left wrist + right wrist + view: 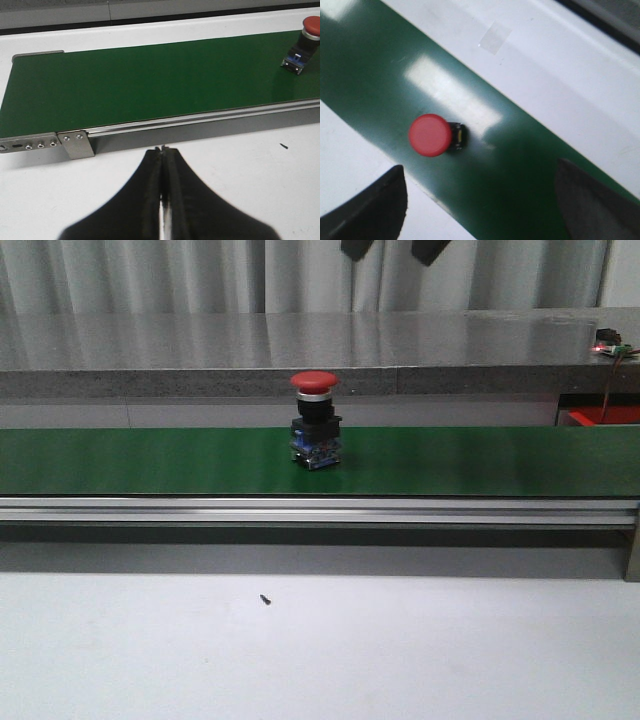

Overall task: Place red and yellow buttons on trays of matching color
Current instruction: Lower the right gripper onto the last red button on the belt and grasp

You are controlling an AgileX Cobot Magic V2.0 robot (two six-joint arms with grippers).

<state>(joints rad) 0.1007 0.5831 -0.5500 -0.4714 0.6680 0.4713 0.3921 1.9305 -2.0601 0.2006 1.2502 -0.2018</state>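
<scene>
A red button (315, 420) with a red mushroom cap, black body and blue base stands upright on the green conveyor belt (150, 460). My right gripper (393, 248) hangs open high above it and slightly to its right. From the right wrist view the red button (431, 135) lies ahead of the wide-open right gripper (480, 210), not between the fingers. My left gripper (162, 150) is shut on nothing over the white table, near the belt's left end, with the red button (305, 42) far off. No yellow button or yellow tray shows.
A red tray-like piece (605, 417) shows at the belt's right end, partly hidden. An aluminium rail (320, 510) runs along the belt's front. A tiny black screw (265, 598) lies on the white table. A grey counter (300, 350) stands behind the belt.
</scene>
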